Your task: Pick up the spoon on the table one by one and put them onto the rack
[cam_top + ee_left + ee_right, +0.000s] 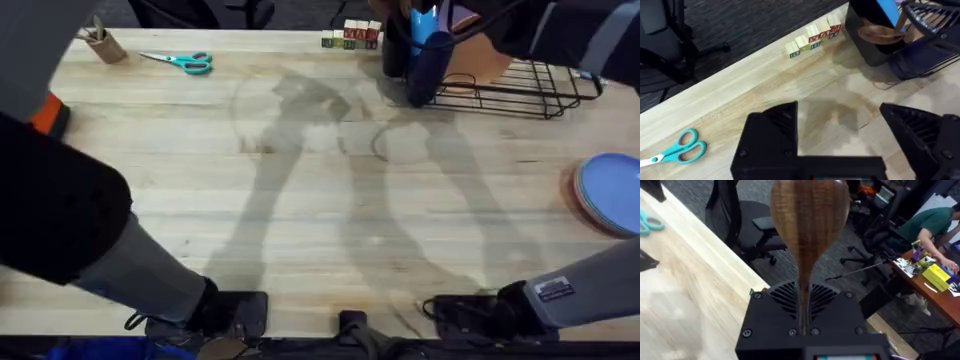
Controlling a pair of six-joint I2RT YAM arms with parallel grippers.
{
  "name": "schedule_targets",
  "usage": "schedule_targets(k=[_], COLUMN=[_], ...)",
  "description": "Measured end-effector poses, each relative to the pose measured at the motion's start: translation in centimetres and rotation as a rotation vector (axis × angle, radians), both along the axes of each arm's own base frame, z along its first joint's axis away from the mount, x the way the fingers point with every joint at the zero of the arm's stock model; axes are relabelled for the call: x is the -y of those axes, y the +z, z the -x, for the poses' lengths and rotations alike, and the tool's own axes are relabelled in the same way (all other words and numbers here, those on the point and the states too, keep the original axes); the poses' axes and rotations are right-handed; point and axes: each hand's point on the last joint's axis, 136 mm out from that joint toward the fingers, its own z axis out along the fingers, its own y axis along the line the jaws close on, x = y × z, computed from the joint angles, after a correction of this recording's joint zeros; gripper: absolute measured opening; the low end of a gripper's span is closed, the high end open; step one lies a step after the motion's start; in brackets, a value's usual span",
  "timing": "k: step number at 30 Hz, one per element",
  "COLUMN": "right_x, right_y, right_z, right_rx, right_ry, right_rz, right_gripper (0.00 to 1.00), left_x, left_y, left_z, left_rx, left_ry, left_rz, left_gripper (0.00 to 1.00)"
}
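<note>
Black fingers (802,311) of the right gripper pinch a wooden spoon (809,217) by its handle, bowl up. Left gripper (840,145) fingers spread wide over the worktop (765,85), holding nothing.

The spoon (809,215) is brown wood with a smooth, slightly glossy grained finish. The tabletop (300,200) is light, matt planked wood. The rack (520,90) is thin black wire.

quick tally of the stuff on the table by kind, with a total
wooden spoon: 1, held in the right pincer
scissors: 1
wire rack: 1
row of letter blocks: 1
blue plate stack: 1
small holder: 1
total: 6 listed, with more on the table
</note>
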Motion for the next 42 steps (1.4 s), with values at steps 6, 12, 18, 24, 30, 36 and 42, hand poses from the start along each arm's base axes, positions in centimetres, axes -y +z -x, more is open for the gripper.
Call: schedule_targets(k=[6, 12, 18, 24, 30, 36, 42], right_x=[0.7, 3.0, 4.5, 4.7, 4.7, 4.7, 4.9], right_y=[0.0, -0.1, -0.2, -2.1, -4.5, -6.2, -8.4], right_z=[-0.4, -1.3, -1.8, -2.8, -3.4, -3.2, -2.5], right_rx=[-0.011, -0.06, -0.108, -0.163, -0.22, -0.279, -0.359], right_ry=[-0.053, -0.208, -0.318, -0.36, -0.378, -0.392, -0.409], right_rz=[-0.017, -0.116, -0.24, -0.339, -0.362, -0.346, -0.307], right_gripper=[0.03, 0.032, 0.034, 0.034, 0.034, 0.034, 0.034], left_x=[0.0, 0.0, 0.0, 0.0, 0.0, 0.0, 0.0], left_y=[0.0, 0.0, 0.0, 0.0, 0.0, 0.0, 0.0], left_z=[0.0, 0.0, 0.0, 0.0, 0.0, 0.0, 0.0], left_rx=[0.0, 0.0, 0.0, 0.0, 0.0, 0.0, 0.0], left_ry=[0.0, 0.0, 0.0, 0.0, 0.0, 0.0, 0.0], left_rz=[0.0, 0.0, 0.0, 0.0, 0.0, 0.0, 0.0], left_gripper=[0.995, 0.995, 0.995, 0.995, 0.995, 0.995, 0.995])
